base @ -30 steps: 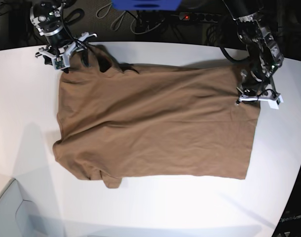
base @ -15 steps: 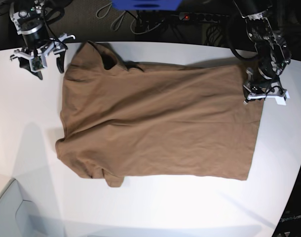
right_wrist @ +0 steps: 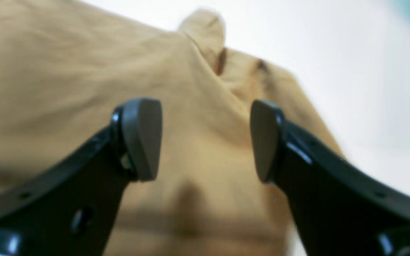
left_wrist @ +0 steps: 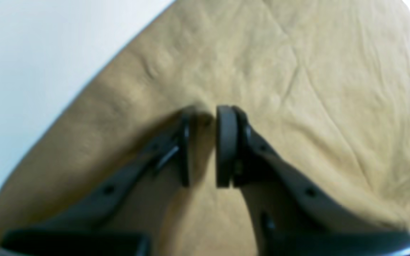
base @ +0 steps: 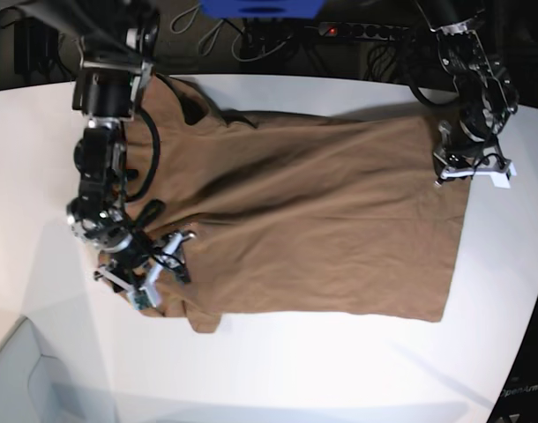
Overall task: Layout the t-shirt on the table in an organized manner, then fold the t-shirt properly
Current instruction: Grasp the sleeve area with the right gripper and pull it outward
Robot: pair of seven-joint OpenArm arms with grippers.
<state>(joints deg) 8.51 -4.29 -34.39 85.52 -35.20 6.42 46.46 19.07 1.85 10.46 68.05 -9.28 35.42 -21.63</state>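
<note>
White table lies under the brown shirt, spread mid-frame, bunched upper left. Lower left, the right gripper stands wide; right of frame, the left gripper pinches cloth. Pulling both ways could skew it.

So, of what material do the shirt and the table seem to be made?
The shirt: matte knit fabric, probably cotton, because it creases softly. The table: smooth white surface, perhaps laminate or painted board; I cannot tell which.
</note>
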